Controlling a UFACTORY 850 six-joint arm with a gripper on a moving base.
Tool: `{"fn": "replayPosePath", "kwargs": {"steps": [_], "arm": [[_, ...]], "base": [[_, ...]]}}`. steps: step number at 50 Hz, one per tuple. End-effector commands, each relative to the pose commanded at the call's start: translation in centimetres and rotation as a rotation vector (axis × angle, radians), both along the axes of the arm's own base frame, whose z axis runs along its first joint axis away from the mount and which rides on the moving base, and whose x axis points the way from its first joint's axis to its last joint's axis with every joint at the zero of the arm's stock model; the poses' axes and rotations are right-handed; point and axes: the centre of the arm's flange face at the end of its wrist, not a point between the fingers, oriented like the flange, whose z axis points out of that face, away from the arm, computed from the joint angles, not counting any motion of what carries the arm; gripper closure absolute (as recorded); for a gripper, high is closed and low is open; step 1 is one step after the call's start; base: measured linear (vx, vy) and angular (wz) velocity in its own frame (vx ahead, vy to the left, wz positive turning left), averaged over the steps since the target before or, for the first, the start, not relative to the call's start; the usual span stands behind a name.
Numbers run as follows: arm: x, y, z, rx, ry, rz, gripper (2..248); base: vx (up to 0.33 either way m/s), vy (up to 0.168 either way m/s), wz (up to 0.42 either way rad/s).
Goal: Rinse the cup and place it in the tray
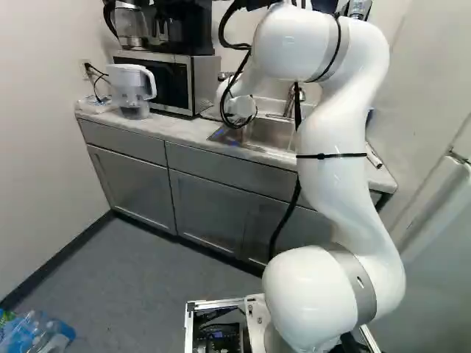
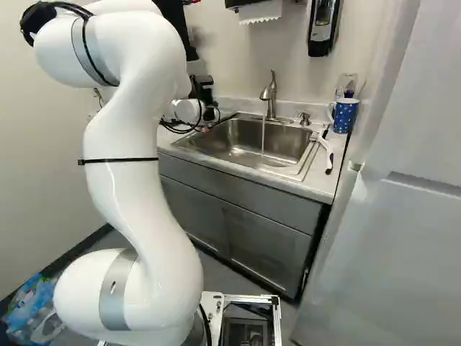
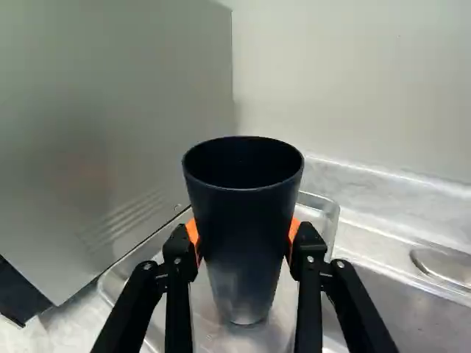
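Black tapered cup [image 3: 243, 228], smooth and round-mouthed, stands upright between the orange-padded black jaws [image 2: 209, 113], its open rim facing up. The jaws are spread just as wide as the cup's sides, with a pad pressed against it from either side, so they have hold of it. Its narrow base is over the shallow metal tray with rounded corners [image 3: 210, 327]; whether base and tray touch, I cannot tell.

The white, thick-jointed arm [image 1: 335, 184] climbs from its lowest joint, leans outward, then folds over at the top and reaches forward and down to the end of the stainless steel sink [image 2: 245, 148] nearest the microwave. Its wrist is low over the counter, and the jaws point ahead across the tray, roughly level. Black cables loop round the wrist, and a black strap circles the upright link.

The tray lies between the sink and the silver microwave with a dark door [image 1: 158, 81], on the pale stone-look counter [image 2: 317, 180]. Beyond the microwave is a clear and white water pitcher [image 1: 131, 90]. At the sink, a thin stream runs from the brushed metal tap [image 2: 270, 97]. A blue spotted mug [image 2: 346, 115] stands past the sink's other end.
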Motion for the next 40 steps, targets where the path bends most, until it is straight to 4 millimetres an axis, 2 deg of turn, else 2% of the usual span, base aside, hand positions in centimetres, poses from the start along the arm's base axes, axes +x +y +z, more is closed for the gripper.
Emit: {"fn": "replayPosePath", "kwargs": {"steps": [8, 31, 32, 36, 37, 40], "arm": [[0.07, 0.01, -0.94, -0.002, 0.014, 0.000, 125], [0.07, 0.01, -0.94, -0.002, 0.014, 0.000, 125], [0.07, 0.01, -0.94, -0.002, 0.014, 0.000, 111], [0.07, 0.01, -0.94, -0.002, 0.014, 0.000, 111], [0.07, 0.01, -0.94, -0.002, 0.014, 0.000, 80], [0.07, 0.01, -0.94, -0.002, 0.014, 0.000, 80]], "base": [[0.000, 0.000, 0.000], [0.000, 0.000, 0.000], [0.000, 0.000, 0.000], [0.000, 0.000, 0.000], [0.000, 0.000, 0.000], [0.000, 0.000, 0.000]]}}
